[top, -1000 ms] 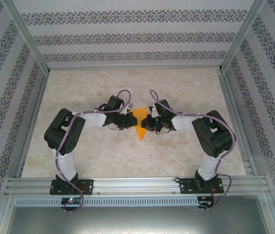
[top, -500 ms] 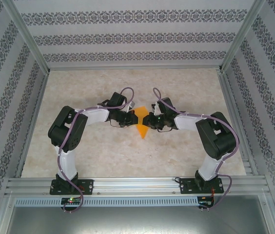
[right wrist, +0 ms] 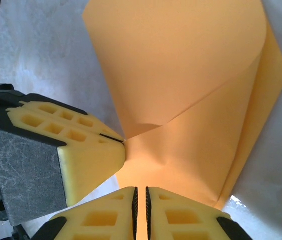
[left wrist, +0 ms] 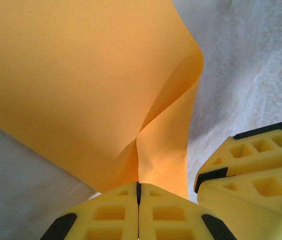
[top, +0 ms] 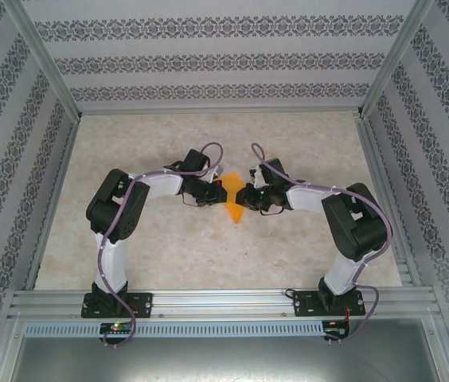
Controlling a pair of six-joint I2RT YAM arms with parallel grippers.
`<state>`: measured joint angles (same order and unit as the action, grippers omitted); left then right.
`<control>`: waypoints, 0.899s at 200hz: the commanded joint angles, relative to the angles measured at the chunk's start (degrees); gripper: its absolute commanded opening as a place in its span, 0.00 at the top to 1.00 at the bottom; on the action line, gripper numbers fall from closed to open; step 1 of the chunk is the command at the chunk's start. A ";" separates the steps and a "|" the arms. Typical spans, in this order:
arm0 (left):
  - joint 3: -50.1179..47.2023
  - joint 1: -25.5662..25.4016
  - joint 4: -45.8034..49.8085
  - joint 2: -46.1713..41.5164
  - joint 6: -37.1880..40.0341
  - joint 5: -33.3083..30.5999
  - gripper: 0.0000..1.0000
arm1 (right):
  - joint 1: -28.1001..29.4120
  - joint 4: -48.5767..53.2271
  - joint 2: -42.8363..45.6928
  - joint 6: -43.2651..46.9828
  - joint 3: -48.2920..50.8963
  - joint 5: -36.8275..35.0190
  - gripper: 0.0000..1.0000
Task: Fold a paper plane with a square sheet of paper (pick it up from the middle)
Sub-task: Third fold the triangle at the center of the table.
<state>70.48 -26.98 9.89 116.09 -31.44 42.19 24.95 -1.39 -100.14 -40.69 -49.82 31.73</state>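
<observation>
pale marbled table (top: 177, 255) edged by aluminium rails (top: 224, 301).

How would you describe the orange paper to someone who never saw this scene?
On the pale marbled table, look near the middle, where the left gripper and the right gripper meet. Between them is the square sheet of paper, partly folded. It is bright orange, while everything around is black, white or beige.

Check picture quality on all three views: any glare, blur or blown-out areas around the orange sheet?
Top external: even diffuse light, sharp, faint shadows under the arms; orange sheet well exposed. Left wrist: table washed out to near white, its pattern faint; the sheet's curl shades itself. Right wrist: small glare spot on the table at lower right; sheet colour flat, texture soft.
</observation>
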 commanded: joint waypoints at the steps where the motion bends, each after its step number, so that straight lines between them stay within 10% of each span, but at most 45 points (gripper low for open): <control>1: 1.67 0.32 2.33 1.74 2.32 0.00 0.92 | -0.32 1.56 -1.08 1.95 -1.61 -0.79 0.85; 180: 4.47 0.44 5.35 5.20 4.50 0.25 0.91 | 4.96 1.18 1.22 2.65 2.17 0.61 0.85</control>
<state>73.54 -26.89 12.47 119.44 -28.88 42.44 28.80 0.40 -100.31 -37.58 -49.52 31.55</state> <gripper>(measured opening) 0.092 0.145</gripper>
